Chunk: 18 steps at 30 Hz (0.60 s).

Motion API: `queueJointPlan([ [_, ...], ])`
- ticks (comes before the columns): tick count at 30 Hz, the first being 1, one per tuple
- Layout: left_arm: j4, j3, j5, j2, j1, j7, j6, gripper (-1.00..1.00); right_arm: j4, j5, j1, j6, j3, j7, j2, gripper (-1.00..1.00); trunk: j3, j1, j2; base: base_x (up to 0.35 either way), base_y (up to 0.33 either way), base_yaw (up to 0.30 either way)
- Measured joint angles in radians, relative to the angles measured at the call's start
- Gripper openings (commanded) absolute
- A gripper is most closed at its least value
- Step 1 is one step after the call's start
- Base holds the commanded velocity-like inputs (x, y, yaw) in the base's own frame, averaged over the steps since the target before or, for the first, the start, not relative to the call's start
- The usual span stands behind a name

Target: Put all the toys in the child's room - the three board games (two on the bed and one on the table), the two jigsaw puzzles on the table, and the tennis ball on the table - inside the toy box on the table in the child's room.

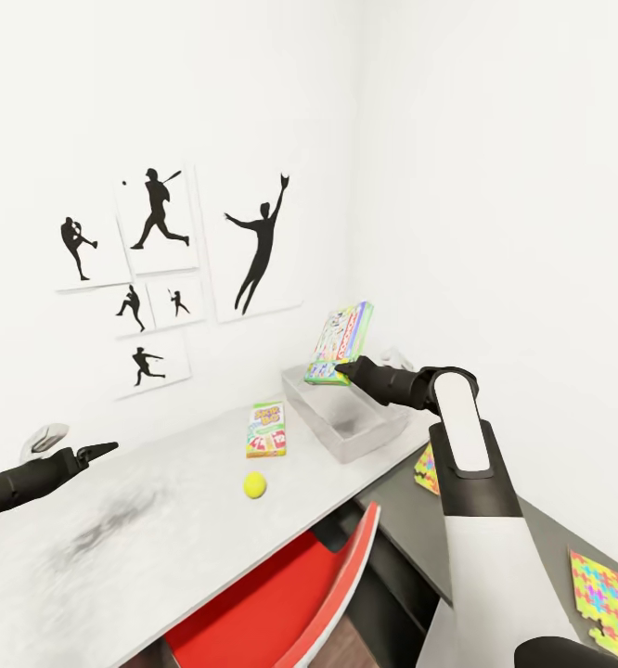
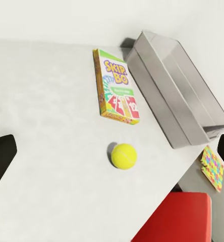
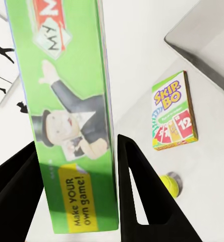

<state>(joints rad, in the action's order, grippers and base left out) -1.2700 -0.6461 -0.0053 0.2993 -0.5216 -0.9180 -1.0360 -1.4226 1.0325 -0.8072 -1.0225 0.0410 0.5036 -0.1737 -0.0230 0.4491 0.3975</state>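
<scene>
My right gripper (image 1: 343,371) is shut on a green board game (image 1: 340,343), held upright just above the far end of the pale grey toy box (image 1: 365,442). In the right wrist view the green box (image 3: 66,116) sits between both black fingers (image 3: 142,196). A second board game, the Skip-Bo box (image 1: 267,429), lies flat on the pale table (image 1: 160,547) beside the toy box, with the yellow tennis ball (image 1: 254,484) just in front of it. Two jigsaw puzzles (image 1: 427,469) (image 1: 607,594) lie on the dark lower top. My left gripper (image 1: 103,450) hovers open over the table's left side.
A red chair (image 1: 290,594) is tucked under the table's front edge. White walls close the corner behind and to the right of the toy box, and baseball silhouette pictures (image 1: 160,269) hang on the left wall. The left wrist view looks down on the Skip-Bo box (image 2: 117,86) and the ball (image 2: 124,156).
</scene>
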Motion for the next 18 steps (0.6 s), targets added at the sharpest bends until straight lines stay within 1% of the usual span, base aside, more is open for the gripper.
queueJointPlan([
  [2,0.0,0.0,0.0,0.0,0.0,0.0,0.0,1.0,0.0,0.005,0.0,0.001,0.0,-0.001,0.0,-1.0,0.0,0.0,0.0,0.085,-0.033,0.078],
  [8,0.0,0.0,0.0,0.0,0.0,0.0,-0.001,1.0,0.001,0.004,0.0,0.001,0.0,-0.001,0.0,-1.0,0.0,0.0,0.0,0.163,-0.011,0.026],
  [11,0.0,-0.001,0.0,0.0,0.0,0.0,-0.001,1.0,0.001,0.003,0.0,0.0,0.0,-0.002,0.0,-1.0,0.0,0.0,0.0,0.088,-0.002,0.056],
  [14,0.0,-0.001,0.0,0.001,0.0,0.0,-0.001,1.0,0.002,0.003,0.0,0.001,0.0,-0.003,0.0,-1.0,0.0,0.0,0.0,0.047,-0.001,0.159],
  [18,0.0,-0.001,0.0,0.0,0.0,0.0,-0.001,1.0,0.002,0.003,0.002,0.002,0.0,-0.003,0.0,-1.0,0.0,0.0,0.0,0.12,0.0,0.248],
])
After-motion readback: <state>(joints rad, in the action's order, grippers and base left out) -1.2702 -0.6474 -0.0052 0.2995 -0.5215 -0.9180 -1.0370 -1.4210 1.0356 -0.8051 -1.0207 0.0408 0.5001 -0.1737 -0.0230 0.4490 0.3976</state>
